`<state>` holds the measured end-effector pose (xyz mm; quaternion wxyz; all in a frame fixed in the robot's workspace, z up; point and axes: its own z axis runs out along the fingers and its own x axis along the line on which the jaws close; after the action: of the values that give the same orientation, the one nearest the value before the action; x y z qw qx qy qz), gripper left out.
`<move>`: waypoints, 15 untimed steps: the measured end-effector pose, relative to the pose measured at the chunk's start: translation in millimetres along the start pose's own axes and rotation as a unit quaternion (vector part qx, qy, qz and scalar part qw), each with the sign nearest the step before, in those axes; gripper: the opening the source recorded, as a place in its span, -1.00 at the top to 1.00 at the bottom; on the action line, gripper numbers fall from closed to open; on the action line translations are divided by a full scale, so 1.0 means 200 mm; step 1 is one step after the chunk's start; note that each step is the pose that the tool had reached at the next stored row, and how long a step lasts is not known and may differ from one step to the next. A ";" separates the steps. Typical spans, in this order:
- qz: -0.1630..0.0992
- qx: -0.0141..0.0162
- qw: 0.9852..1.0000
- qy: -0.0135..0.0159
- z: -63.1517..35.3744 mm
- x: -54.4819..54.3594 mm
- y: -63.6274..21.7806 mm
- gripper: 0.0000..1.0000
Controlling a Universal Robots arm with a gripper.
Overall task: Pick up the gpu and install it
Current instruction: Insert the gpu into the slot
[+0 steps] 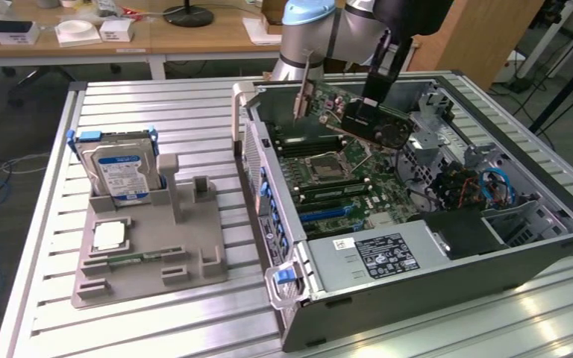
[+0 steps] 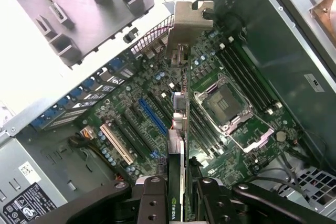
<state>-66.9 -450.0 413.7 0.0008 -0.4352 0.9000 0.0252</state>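
Observation:
The gpu (image 1: 368,121) is a dark card with a pale metal bracket (image 1: 304,91) at one end. It hangs tilted in the air above the open computer case (image 1: 525,261), over the motherboard (image 1: 351,186). My gripper (image 1: 378,95) is shut on the card's upper edge. In the wrist view I see the gpu (image 2: 181,129) edge-on between my fingers (image 2: 152,200), with its bracket (image 2: 190,22) at the far end. Beneath it lie the blue slot (image 2: 152,116), the white slot (image 2: 116,142) and the CPU socket (image 2: 226,103). The card is clear of the board.
A grey holder tray (image 1: 152,276) stands at the exterior view's left with a silver hard drive (image 1: 117,168) upright in it and a small memory stick (image 1: 132,259). The power supply (image 1: 376,253), the drive cage and cables (image 1: 486,186) crowd the case around the board.

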 end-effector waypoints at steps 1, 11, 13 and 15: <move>-0.002 0.000 1.000 0.000 0.000 0.00 0.000 0.47; -0.028 -0.001 1.000 0.001 0.000 0.00 0.000 0.47; -0.034 -0.001 0.999 0.002 0.000 0.00 0.000 0.47; -0.041 -0.001 0.999 0.002 0.000 0.00 0.000 0.47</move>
<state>-66.9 -450.0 413.7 -0.0003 -0.4716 0.8815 0.0252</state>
